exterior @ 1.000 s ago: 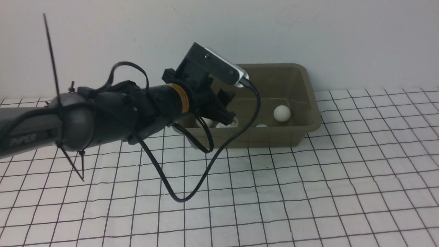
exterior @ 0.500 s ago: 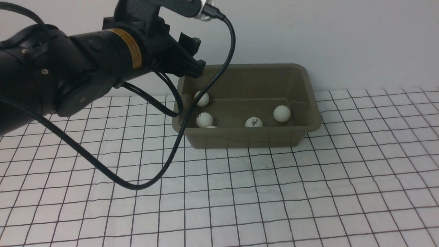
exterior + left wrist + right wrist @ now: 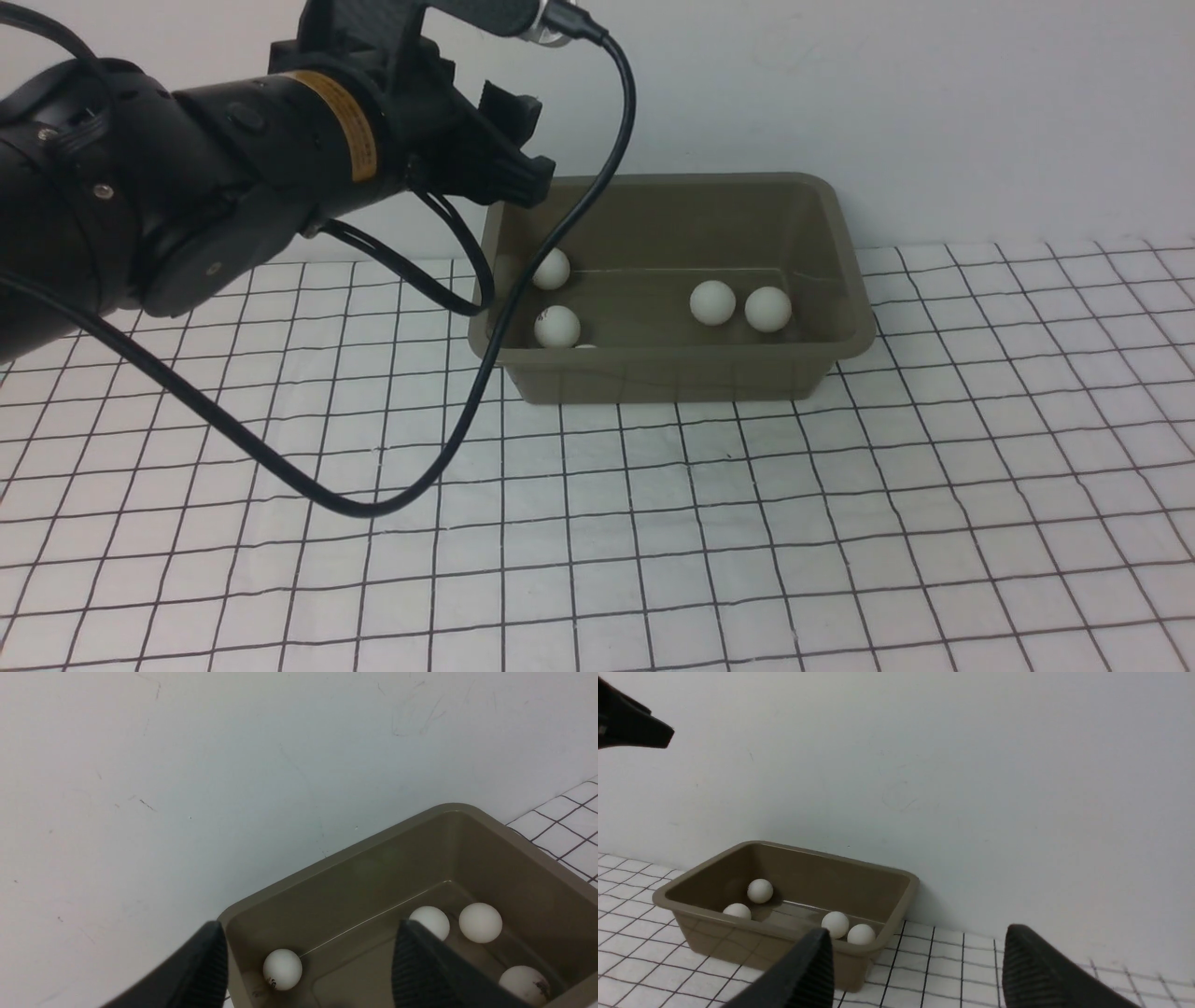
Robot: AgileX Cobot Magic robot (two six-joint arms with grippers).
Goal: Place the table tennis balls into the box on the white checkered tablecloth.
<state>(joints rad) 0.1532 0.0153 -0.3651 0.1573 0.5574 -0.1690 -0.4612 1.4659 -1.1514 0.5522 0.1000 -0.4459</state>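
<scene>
The olive-grey box [image 3: 672, 378] stands on the white checkered tablecloth [image 3: 840, 523] against the back wall. Several table tennis balls lie inside: two at its left end [image 3: 551, 269] [image 3: 557, 327], a sliver of one behind the front wall [image 3: 585, 347], and a pair close together at the right [image 3: 713, 302] [image 3: 767, 309]. My left gripper [image 3: 527, 145] hangs open and empty above the box's left end. The left wrist view looks between the fingers [image 3: 420, 966] down at the box [image 3: 373, 877] and balls [image 3: 282, 969] [image 3: 480, 922]. My right gripper [image 3: 915, 938] is open and empty, well back from the box [image 3: 714, 938].
A plain white wall rises directly behind the box. The left arm's black cable [image 3: 373, 504] loops down to the cloth in front of the box's left end. The left gripper's tip [image 3: 640, 728] shows in the right wrist view.
My left arm has lifted up and to the left from low over the box's left part. One ball in the box has rolled back and right until it is near the right-hand ball.
</scene>
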